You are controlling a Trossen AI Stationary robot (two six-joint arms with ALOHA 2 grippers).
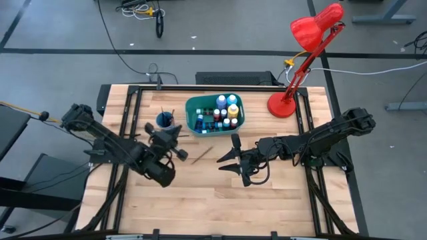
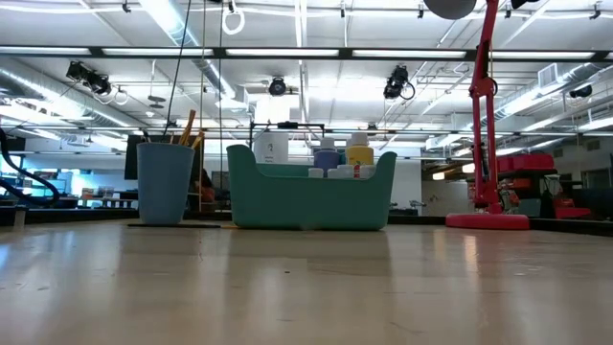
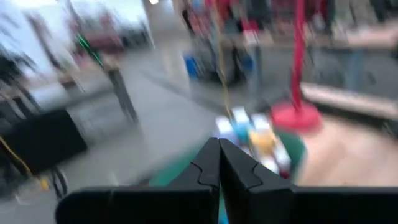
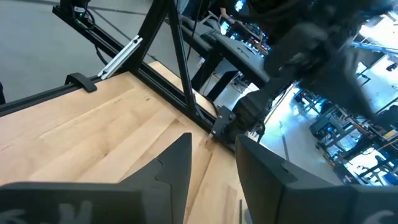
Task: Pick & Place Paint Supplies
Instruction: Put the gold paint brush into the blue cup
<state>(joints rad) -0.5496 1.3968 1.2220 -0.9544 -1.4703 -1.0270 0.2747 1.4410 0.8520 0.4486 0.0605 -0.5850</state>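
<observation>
Several paint bottles (image 1: 223, 110) stand in the teal bin (image 1: 200, 107), their caps showing over its rim in the low view (image 2: 345, 158). Brushes (image 1: 167, 119) stand in the small blue cup (image 2: 165, 182). One thin brush (image 1: 202, 155) lies flat on the table between the arms. My left gripper (image 1: 175, 135) hovers near the cup, pointing toward the bin; its fingers (image 3: 219, 163) are shut with nothing seen between them. My right gripper (image 1: 228, 159) is open over the table's middle, right of the loose brush, pointing toward the table's left edge (image 4: 214, 168).
A red desk lamp's base (image 1: 281, 105) stands at the far right of the table, beside the bin. Black frame rails (image 1: 130, 107) run along the table's sides. Bare wood (image 1: 213, 200) lies toward the near edge.
</observation>
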